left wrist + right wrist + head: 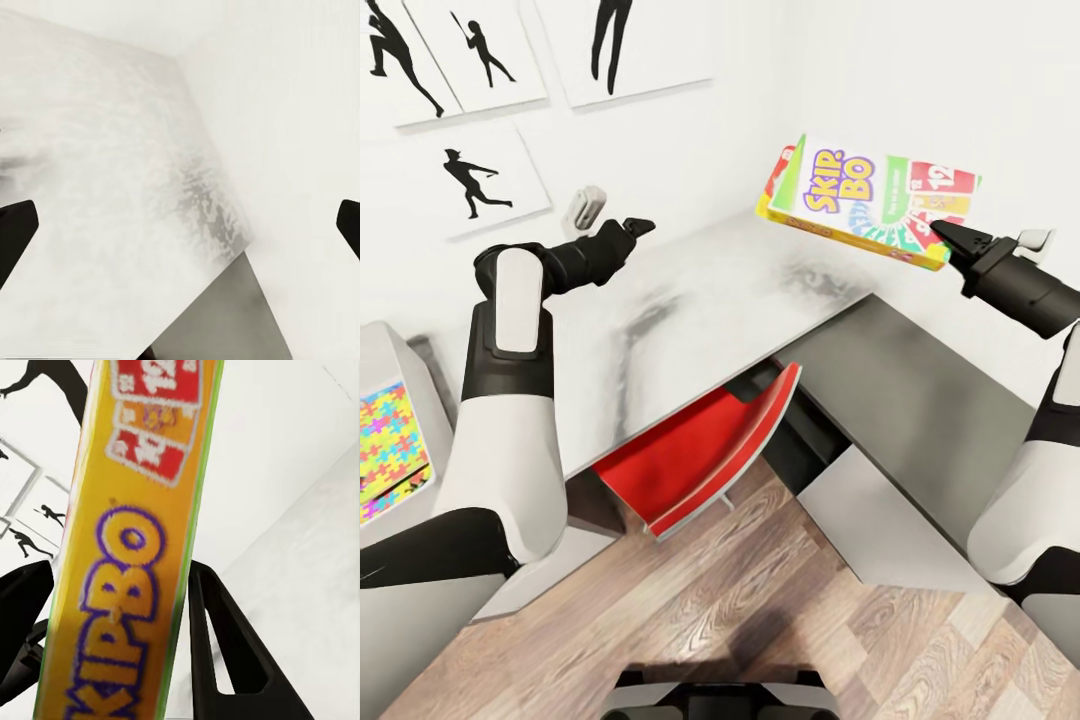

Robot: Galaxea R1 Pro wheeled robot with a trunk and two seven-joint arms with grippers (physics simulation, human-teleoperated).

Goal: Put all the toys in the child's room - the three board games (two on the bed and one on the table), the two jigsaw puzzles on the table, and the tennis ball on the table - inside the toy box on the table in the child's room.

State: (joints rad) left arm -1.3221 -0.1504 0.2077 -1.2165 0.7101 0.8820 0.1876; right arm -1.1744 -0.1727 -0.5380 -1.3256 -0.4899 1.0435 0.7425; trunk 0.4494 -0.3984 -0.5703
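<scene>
My right gripper (950,238) is shut on one corner of the Skip-Bo board game (860,200) and holds it in the air above the far right part of the table (710,300). In the right wrist view the box's yellow edge (127,585) runs between the black fingers (225,645). My left gripper (632,228) hovers over the back of the table near the wall, and its fingertips (15,225) stand wide apart with nothing between them. A multicoloured jigsaw puzzle (388,450) lies within a grey bin (385,352), seemingly the toy box, at the far left, partly hidden by my left arm.
A red chair (700,450) is tucked under the L-shaped table at its inner corner. Light grey side panels (900,400) drop to the wood-plank floor (760,610). Black silhouette pictures (480,180) and a small white fitting (585,208) are on the wall behind the table.
</scene>
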